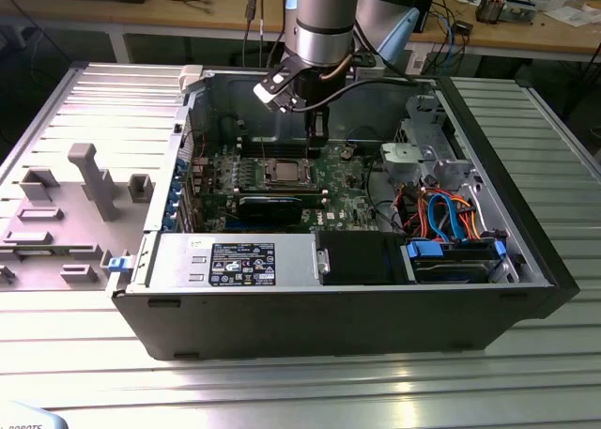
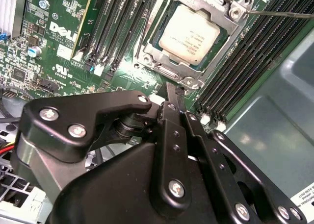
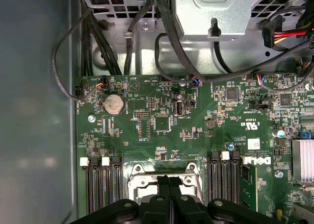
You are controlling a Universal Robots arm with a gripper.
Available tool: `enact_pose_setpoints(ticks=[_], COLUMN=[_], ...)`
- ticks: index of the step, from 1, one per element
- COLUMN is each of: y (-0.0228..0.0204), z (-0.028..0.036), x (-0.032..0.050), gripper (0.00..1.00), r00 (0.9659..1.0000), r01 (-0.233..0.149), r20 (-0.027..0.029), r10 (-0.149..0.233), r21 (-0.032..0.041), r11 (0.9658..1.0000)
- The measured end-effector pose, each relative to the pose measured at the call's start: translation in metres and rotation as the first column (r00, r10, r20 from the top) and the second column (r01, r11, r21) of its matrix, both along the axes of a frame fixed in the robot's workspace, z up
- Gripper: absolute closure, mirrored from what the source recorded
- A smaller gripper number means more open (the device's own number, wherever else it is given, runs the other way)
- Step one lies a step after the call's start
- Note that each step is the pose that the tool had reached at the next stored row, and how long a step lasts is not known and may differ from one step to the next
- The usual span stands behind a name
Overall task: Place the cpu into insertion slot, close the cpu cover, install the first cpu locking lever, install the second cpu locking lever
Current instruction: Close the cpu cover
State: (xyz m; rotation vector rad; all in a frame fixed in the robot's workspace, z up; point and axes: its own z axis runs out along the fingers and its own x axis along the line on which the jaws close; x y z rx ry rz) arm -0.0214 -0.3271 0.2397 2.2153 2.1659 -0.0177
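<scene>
The cpu (image 2: 194, 34) lies flat in the insertion slot (image 1: 282, 173) on the green board, its dull silver top facing up. Around it lies the silvery cpu cover (image 2: 169, 71), a frame down over the chip's edges. A thin lever rod (image 2: 280, 12) runs out from one corner of the cover. My gripper (image 2: 172, 90) hangs just above the board beside the socket, shut with its fingers pressed together and nothing between them. In the first wrist view the gripper (image 3: 169, 181) stands over the socket's frame (image 3: 140, 181) and hides its middle. The exterior view has the gripper (image 1: 319, 133) behind the socket.
Black memory slots (image 2: 122, 28) flank the socket on both sides. A long black card (image 1: 270, 206) stands in front of it. Drive cages and coloured cables (image 1: 441, 213) fill the case on the exterior view's right. A grey fixture plate (image 1: 75, 213) lies outside the case on the exterior view's left.
</scene>
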Motion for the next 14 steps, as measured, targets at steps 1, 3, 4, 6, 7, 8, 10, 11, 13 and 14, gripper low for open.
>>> enact_pose_setpoints(ticks=[1, 3, 4, 6, 7, 8, 10, 11, 13, 14], y=[0.0000, 0.0000, 0.0000, 0.0000, 0.0000, 0.0000, 0.0000, 0.0000, 0.0000, -0.0001], z=[-0.0004, -0.0011, -0.0015, -0.0026, -0.0034, -0.0042, -0.0061, -0.0075, -0.0087, -0.0092], x=[-0.0005, -0.0018, -0.0024, -0.0036, -0.0040, -0.0044, -0.0052, -0.0066, -0.0082, -0.0091], gripper=[0.89, 0.89, 0.89, 0.89, 0.89, 0.89, 0.89, 0.89, 0.89, 0.89], r00=[1.0000, 1.0000, 1.0000, 1.0000, 1.0000, 1.0000, 1.0000, 1.0000, 1.0000, 1.0000], r01=[0.000, 0.000, 0.000, 0.000, 0.000, 0.000, 0.000, 0.000, 0.000, 0.000], r20=[0.0000, 0.0000, 0.0001, 0.0000, 0.0000, 0.0000, 0.0000, 0.0001, 0.0000, -0.0001], r10=[0.000, 0.000, 0.000, 0.000, 0.000, 0.000, 0.000, 0.000, 0.000, 0.000], r21=[0.0000, 0.0000, 0.0001, 0.0000, 0.0000, 0.0000, 0.0001, 0.0000, 0.0000, -0.0001], r11=[1.0000, 1.0000, 1.0000, 1.0000, 1.0000, 1.0000, 1.0000, 1.0000, 1.0000, 1.0000])
